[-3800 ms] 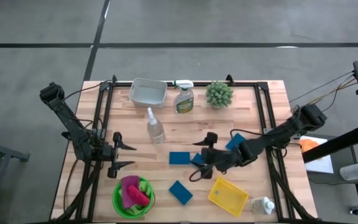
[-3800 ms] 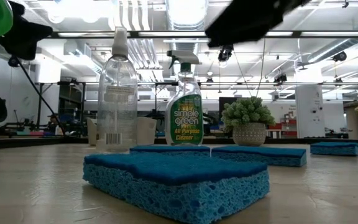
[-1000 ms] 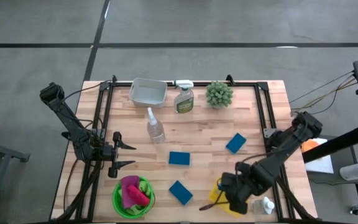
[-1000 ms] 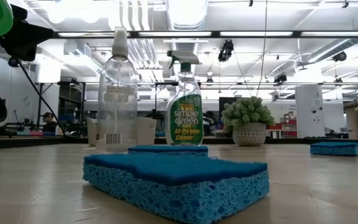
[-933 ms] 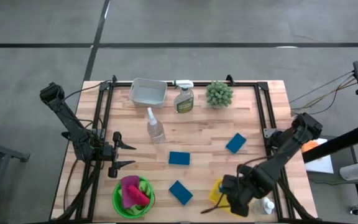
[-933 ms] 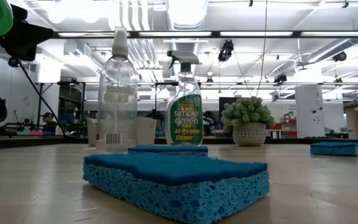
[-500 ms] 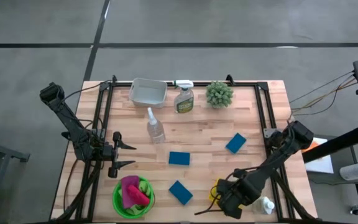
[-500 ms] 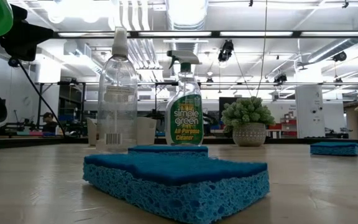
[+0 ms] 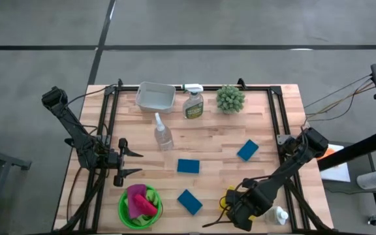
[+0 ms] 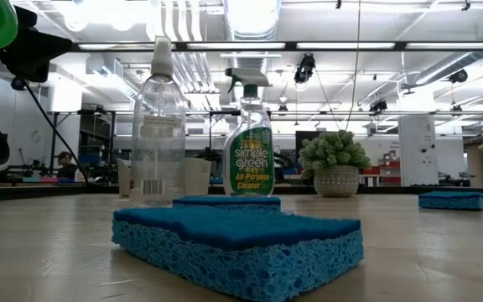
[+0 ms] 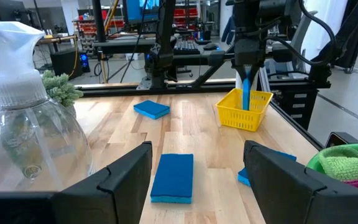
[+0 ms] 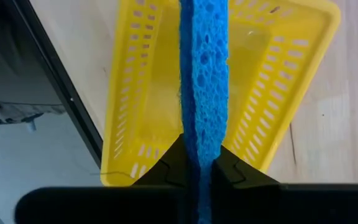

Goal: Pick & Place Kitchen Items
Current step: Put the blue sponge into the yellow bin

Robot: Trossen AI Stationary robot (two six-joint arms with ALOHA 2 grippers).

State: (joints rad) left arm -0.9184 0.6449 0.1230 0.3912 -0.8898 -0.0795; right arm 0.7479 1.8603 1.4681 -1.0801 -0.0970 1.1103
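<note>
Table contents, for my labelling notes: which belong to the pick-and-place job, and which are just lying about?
Job:
held blue sponge
yellow basket
loose sponges
spray bottles
cloths
small white bottle
right gripper

Lying about:
potted plant
grey tray

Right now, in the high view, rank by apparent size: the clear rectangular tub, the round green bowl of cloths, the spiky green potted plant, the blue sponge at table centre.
1. Green bowl and clear tub: alike, not ranked.
2. Potted plant.
3. Centre blue sponge.

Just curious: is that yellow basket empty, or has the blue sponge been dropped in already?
Empty. The right hand holds the sponge on edge above the yellow basket, whose floor is bare.
</note>
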